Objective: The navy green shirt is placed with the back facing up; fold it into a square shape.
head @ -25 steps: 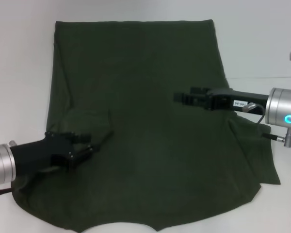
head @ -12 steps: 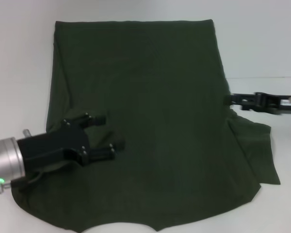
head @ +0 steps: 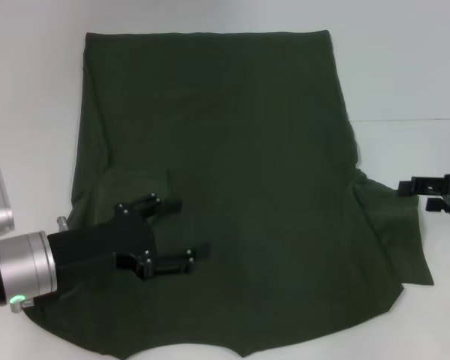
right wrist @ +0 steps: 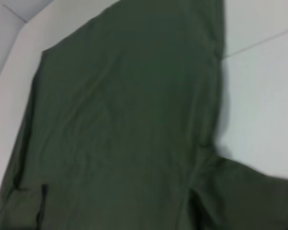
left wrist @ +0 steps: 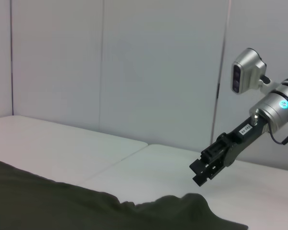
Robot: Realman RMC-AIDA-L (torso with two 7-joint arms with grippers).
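A navy green shirt (head: 225,180) lies spread flat on a white table (head: 405,82), plain side up, covering most of the surface ahead of the robot. Its straight hem runs along the far edge, and its curved neckline sits at the near edge, close to the robot's body. One short sleeve (head: 394,232) fans out on the robot's right side, while on the left side the cloth is already turned inward, leaving a soft crease just beyond the left gripper. The left gripper (head: 181,231) hovers over the near left part of the shirt, its black fingers spread wide apart with nothing between them; one finger points toward the crease and the other reaches toward the shirt's middle. The fabric lies directly under it, and whether the fingertips touch the cloth cannot be told. The right gripper (head: 426,196) sits off the shirt over bare table, just beside the outer edge of the spread sleeve; its two fingers stand wide apart and hold nothing. From the left wrist camera, the right gripper (left wrist: 209,165) hangs above the table, clear of the dark cloth (left wrist: 86,211) below it. The right wrist camera looks down on the shirt (right wrist: 125,124), with the sleeve near it.
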